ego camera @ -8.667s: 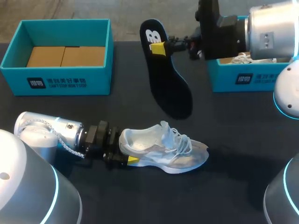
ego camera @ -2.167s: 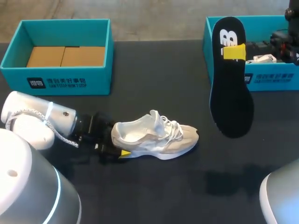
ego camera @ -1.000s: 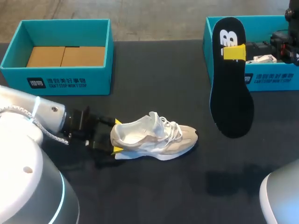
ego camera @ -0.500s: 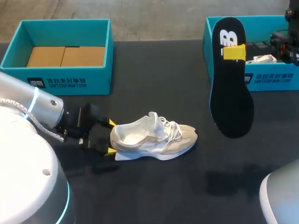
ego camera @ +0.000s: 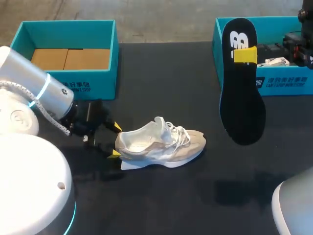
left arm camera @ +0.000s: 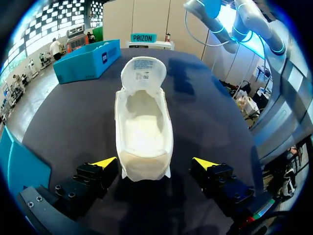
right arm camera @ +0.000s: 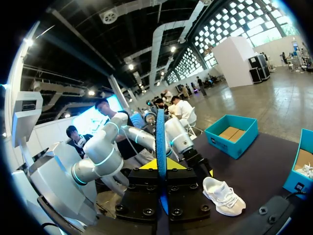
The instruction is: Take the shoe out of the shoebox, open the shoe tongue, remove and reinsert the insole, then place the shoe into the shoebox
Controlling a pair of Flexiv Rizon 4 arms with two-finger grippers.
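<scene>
Dark lettering beside a small square logo runs along the front wall of the left shoebox (ego camera: 66, 88) and of the right shoebox (ego camera: 288, 84). The black insole (ego camera: 242, 98) bears a large white logo at its heel. The shoe (left arm camera: 143, 127) has a printed label inside its tongue, too small to read.

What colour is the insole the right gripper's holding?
Black insole, white logo at its upper end. Clearest in the head view.

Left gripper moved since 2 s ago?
Yes. The left gripper has opened off the shoe heel and drawn back slightly; its arm has swung nearer the left shoebox.
</scene>
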